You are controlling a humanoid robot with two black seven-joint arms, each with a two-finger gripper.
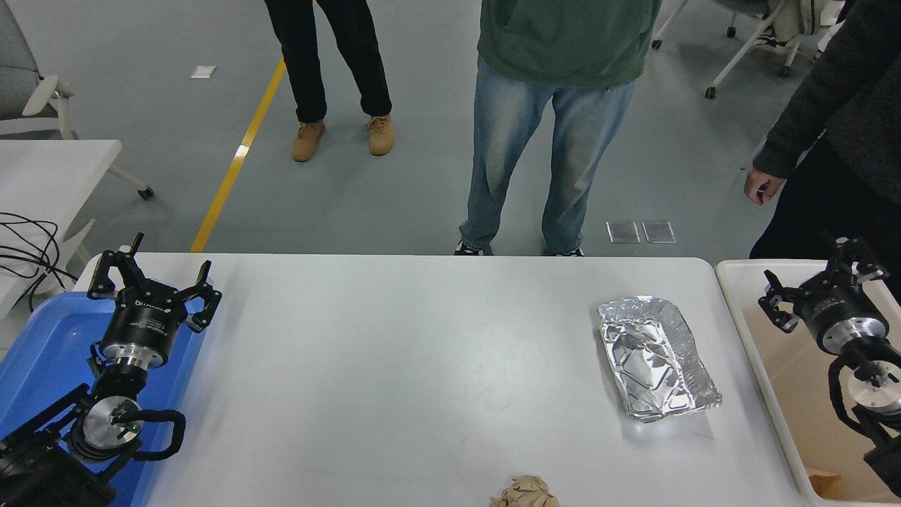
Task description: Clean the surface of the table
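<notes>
**Right claw hanging wide and empty over the bin, foil tray to its left**

The right gripper (818,284) is hovering splayed wide, holding nothing, above the beige bin (740,310). The table surface (394,352) is lying to its left, carrying 2 pieces of litter: a crumpled foil tray (656,358), long axis running away from the camera and slightly slanted, and a paper wad (524,492) at the near edge. The right arm is far nearer the tray. The left gripper (153,283) is sitting parked, open, over the blue tray (42,352). Its collar print is probably a brand, but unreadable.

Left gripper (153,274) at lower left, fingers spread; right gripper (816,278) at right edge, likewise agape.
</notes>
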